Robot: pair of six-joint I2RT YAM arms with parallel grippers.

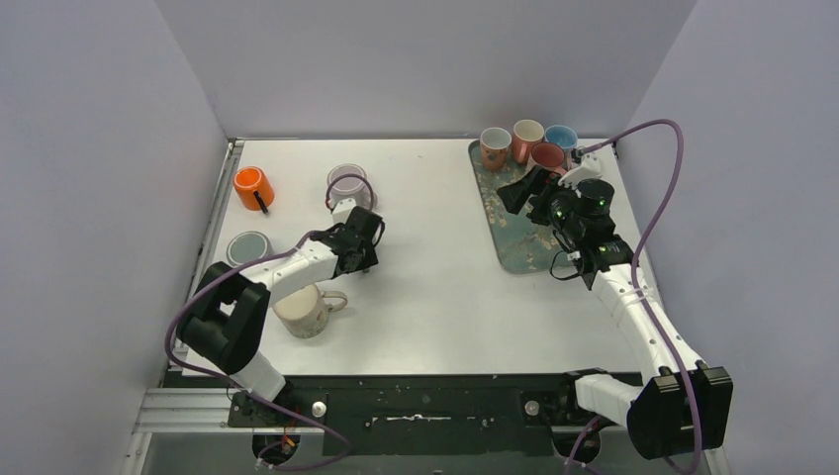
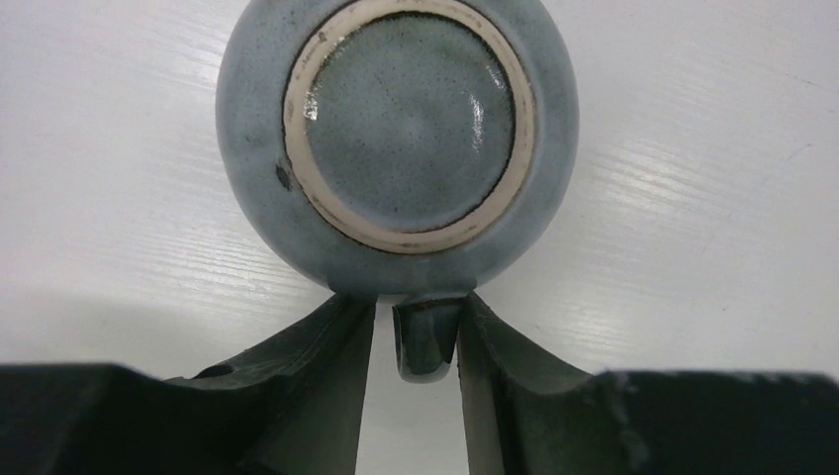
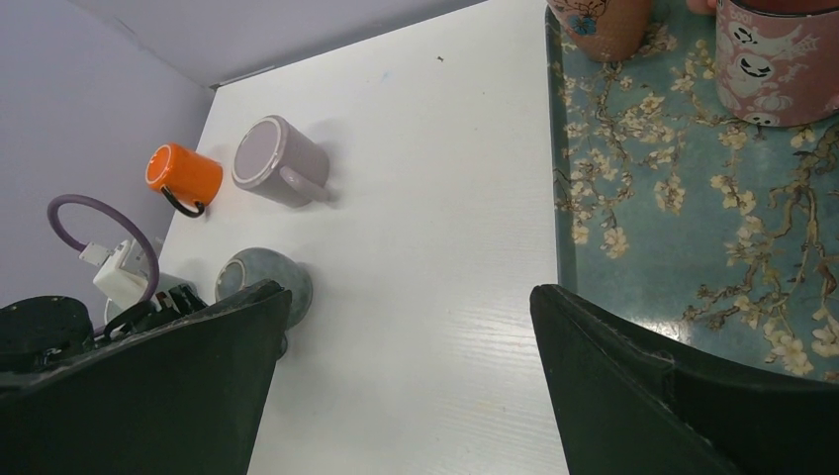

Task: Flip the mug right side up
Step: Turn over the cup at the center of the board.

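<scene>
Blue-grey mug (image 2: 411, 129) upside down on white worktop (image 2: 693, 198), standing straight, bottom up, handle (image 2: 427, 346) between narrow left end effector (image 2: 417, 302) fingers, cannot tell if pinched, right end effector (image 3: 411, 297) wide open.

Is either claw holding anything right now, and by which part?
Left gripper: fingers flank the handle of the mug, a slit showing on one side; grip cannot be told. Right gripper open, empty.

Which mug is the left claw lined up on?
The blue-grey mug, bottom up, its handle between the fingers of the left claw. The lilac mug and orange mug sit farther off.
</scene>
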